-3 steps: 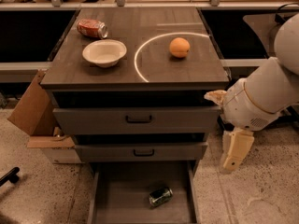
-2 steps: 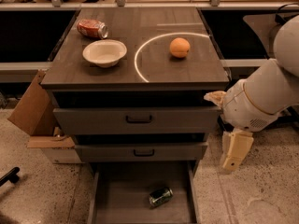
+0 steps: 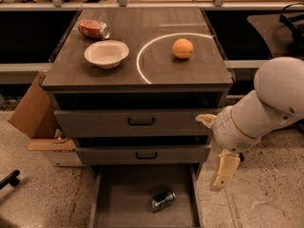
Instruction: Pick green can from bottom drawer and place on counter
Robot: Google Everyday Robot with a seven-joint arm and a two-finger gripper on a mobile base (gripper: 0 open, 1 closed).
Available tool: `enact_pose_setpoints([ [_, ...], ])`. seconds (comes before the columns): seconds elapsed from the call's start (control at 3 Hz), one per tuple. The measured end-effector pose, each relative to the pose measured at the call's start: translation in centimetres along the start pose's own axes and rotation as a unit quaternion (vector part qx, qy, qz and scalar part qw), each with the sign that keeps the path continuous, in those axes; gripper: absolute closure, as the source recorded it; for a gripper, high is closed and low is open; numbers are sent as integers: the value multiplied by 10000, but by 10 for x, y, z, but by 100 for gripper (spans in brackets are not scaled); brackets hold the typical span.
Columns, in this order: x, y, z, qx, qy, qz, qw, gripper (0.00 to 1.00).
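The green can (image 3: 163,200) lies on its side on the floor of the open bottom drawer (image 3: 123,201), right of centre. The counter (image 3: 156,72) is the dark wood-grain cabinet top with a white curved line. My gripper (image 3: 222,171) hangs on the white arm to the right of the cabinet. It is level with the middle drawer, above and to the right of the can, and holds nothing.
On the counter stand a white bowl (image 3: 106,53), an orange (image 3: 182,48) and a red-orange can (image 3: 94,29) lying on its side. The two upper drawers with black handles are closed. A cardboard box (image 3: 33,113) leans left of the cabinet.
My arm and gripper have moved down and left, closer to the cabinet's right side and the open drawer. The can and counter objects have not moved.
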State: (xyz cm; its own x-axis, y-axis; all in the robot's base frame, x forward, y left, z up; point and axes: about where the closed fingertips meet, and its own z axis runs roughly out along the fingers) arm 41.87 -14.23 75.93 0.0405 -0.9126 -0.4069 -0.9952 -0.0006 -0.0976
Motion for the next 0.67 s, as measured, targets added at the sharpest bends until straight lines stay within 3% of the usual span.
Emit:
enact_pose_setpoints([
  [0.33,0,0,0,0,0,0,10000,0],
  [0.67,10,1,33,-151,-76,-141,9998,0],
])
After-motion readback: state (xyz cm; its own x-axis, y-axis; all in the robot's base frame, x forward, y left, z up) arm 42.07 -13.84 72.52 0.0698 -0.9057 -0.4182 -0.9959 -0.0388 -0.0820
